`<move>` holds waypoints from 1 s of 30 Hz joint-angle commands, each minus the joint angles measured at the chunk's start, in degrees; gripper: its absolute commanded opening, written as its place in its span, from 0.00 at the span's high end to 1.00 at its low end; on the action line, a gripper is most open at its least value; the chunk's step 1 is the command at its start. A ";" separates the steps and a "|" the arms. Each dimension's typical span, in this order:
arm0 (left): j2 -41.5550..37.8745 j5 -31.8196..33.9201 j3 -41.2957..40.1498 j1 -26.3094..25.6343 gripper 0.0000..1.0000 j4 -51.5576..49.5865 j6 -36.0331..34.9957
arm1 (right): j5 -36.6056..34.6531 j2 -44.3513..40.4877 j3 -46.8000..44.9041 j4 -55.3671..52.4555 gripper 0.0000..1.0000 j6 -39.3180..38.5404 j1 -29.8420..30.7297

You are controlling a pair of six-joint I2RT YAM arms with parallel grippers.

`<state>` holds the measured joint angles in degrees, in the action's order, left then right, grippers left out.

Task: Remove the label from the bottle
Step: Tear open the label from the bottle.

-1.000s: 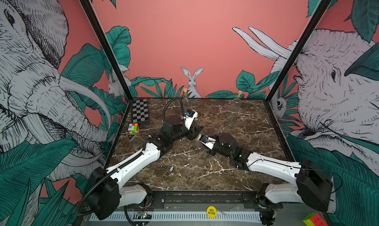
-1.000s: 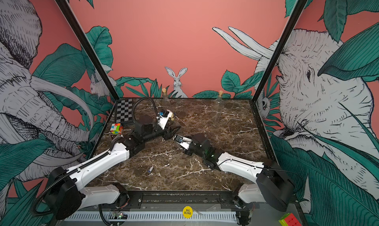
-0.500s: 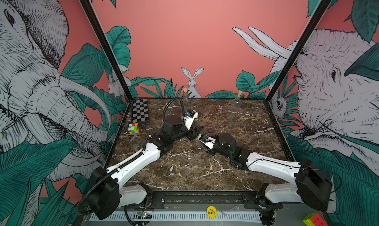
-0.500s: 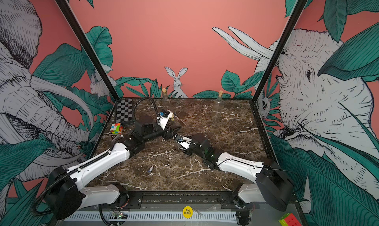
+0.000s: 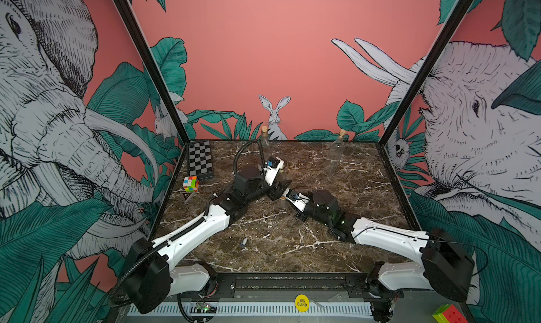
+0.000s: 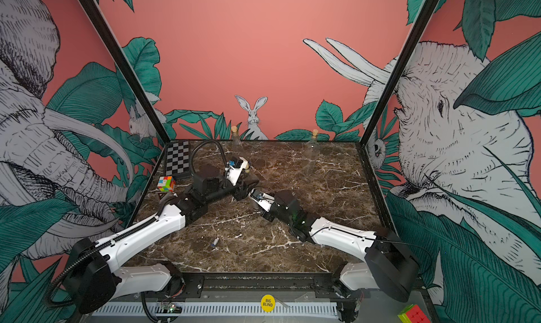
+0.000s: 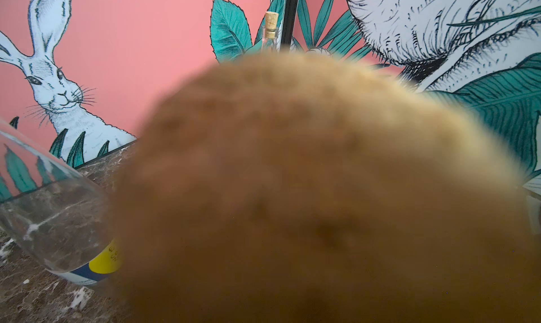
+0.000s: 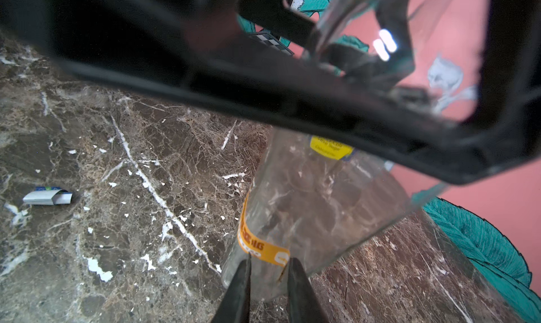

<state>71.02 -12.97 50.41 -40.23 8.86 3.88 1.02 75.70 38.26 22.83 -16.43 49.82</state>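
Right wrist view has the good angle: my right end effector [image 8: 270,280] is at a narrow gap, tips right on the edge of the orange label [image 8: 263,248] near the base of the clear bottle [image 8: 322,207]. Can't tell if it's actually pinching anything. My left end effector [image 5: 279,189] is clamped around the bottle, which sits tilted around the middle of the bench [image 8: 146,160]. Left wrist view is mostly blurry cork [image 7: 292,189]. A curled silver scrap [image 8: 48,197] lies well apart on the bench.

Both arms reach toward mid-counter; left gripper [image 5: 277,189] clamps the bottle [image 8: 322,207], right gripper's [image 8: 270,261] jaws stand narrowly parted.
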 commanded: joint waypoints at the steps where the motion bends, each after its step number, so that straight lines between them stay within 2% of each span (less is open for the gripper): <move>1: -2.83 -6.68 1.38 -2.47 1.00 4.05 2.92 | -1.38 -0.03 0.50 7.28 0.76 1.82 -0.60; 16: -3.15 -7.99 1.97 -3.61 1.00 3.97 2.91 | -1.54 -0.23 0.67 7.67 0.83 2.70 -1.22; 30: -3.10 -6.20 1.97 -4.77 1.00 4.89 4.31 | -0.75 -0.89 1.29 5.59 0.99 2.71 -1.22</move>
<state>70.78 -10.87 50.41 -41.56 9.32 4.01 0.38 75.35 38.26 23.49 -14.11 48.93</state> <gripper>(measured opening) 0.577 0.048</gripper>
